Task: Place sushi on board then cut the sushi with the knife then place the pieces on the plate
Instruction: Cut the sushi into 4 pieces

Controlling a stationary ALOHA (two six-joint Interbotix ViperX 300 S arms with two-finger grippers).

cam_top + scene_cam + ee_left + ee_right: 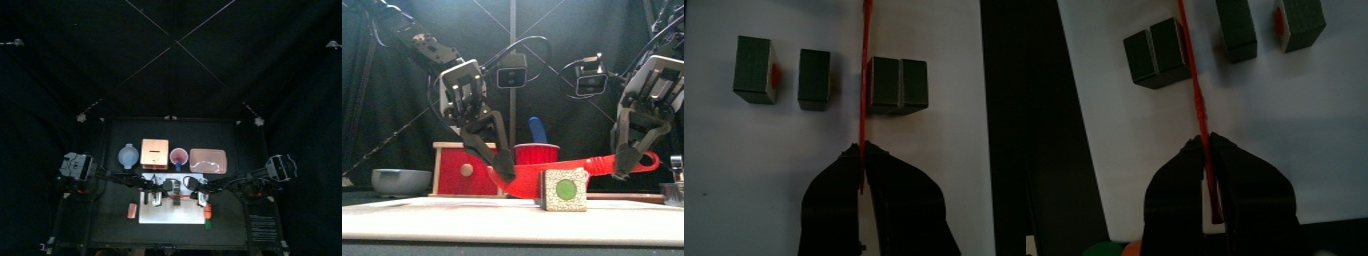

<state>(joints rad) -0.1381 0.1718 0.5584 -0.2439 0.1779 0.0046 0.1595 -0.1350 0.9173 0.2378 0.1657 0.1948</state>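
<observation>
Pinching the red knife (589,164) at its ends are the left gripper (862,150) and right gripper (1203,140).

Thin red knife (865,60), clamped in the matt black left hand (862,150) and right hand (1204,142): apparently smooth plastic. Under both hands, the white board (764,150) is smooth and matt. The dark green sushi blocks (815,80) beside the blade are dull-surfaced.

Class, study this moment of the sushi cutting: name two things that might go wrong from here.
1. The left hand and right hand each grip one end of the red knife; uneven motion may twist it loose.
2. The blade lies beside the joined pair of blocks, not over their seam; pressing down may shove them instead of parting them.
</observation>
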